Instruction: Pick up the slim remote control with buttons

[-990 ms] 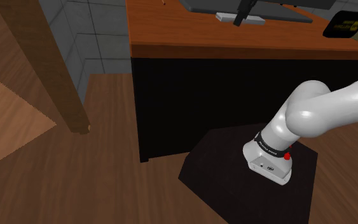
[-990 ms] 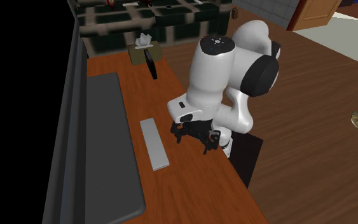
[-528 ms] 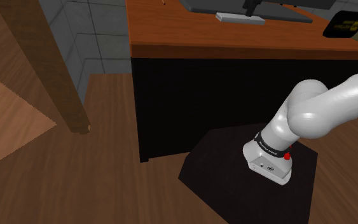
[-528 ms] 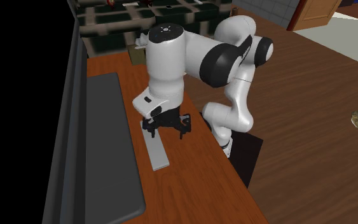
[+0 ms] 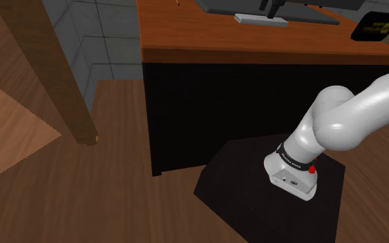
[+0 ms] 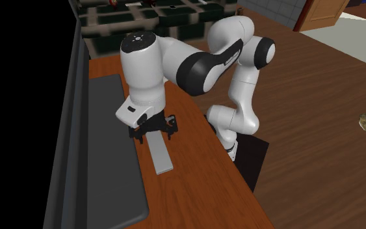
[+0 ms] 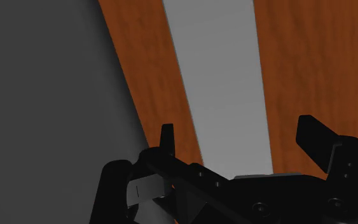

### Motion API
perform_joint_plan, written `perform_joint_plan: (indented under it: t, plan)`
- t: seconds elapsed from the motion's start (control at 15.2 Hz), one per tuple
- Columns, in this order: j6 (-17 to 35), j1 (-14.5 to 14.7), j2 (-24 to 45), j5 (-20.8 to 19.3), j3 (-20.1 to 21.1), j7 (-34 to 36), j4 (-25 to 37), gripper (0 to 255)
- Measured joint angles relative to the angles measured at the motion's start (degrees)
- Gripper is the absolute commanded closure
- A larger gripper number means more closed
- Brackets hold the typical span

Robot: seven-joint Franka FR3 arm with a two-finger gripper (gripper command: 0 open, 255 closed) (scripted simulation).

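Approach stage of the grasp, as I judge it: the hand [image 7: 241,137] hangs over the remote control [image 6: 162,155], which lies flat on the reddish-brown wooden desk [image 6: 201,179], just beside the edge of a dark grey flat panel [image 6: 110,156]. The remote is drawn as a plain grey slim bar, and no buttons can be made out on it.

The hand is spread wide and holds nothing. In the wrist view its two black fingers [image 7: 166,135] stand on either side of the bar's width: one near the long edge that faces the panel, the other out over bare wood past the opposite edge. Neither appears to touch the bar.

To do this step well, I would centre the bar between the fingers, since it sits closer to the panel-side finger, and keep the closing line square across the long edges. I would then descend straight until the tips flank the sides of the bar. The panel-side finger has to fit into the narrow strip of wood between remote and panel. A thin, flat body gives little height to pinch, so the tips should go low before closing.

The arm [image 6: 194,62] reaches from its stand [image 5: 269,200] out over the desk and bends down at the wrist, so the hand points at the desk. In the second exterior view the hand is above the remote's upper end rather than its middle. I cannot tell how much height remains.
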Motion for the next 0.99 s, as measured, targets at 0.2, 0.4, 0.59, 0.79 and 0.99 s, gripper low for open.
perform_joint_plan:
  t: [0.2,0.4,0.59,0.79,0.99]
  plan:
    - [2.2,-0.1,-0.5,-0.3,-0.3,0.1,-2.6,0]
    - [3.2,-0.2,-0.9,-0.5,-0.4,0.1,-4.0,255]
    - [3.3,-0.3,-1.0,-0.5,-0.3,0.1,-4.1,255]
    - [3.4,-0.3,-1.1,-0.5,-0.3,0.2,-4.1,255]
    - [3.3,-0.3,-1.0,-0.5,-0.3,0.2,-4.1,255]
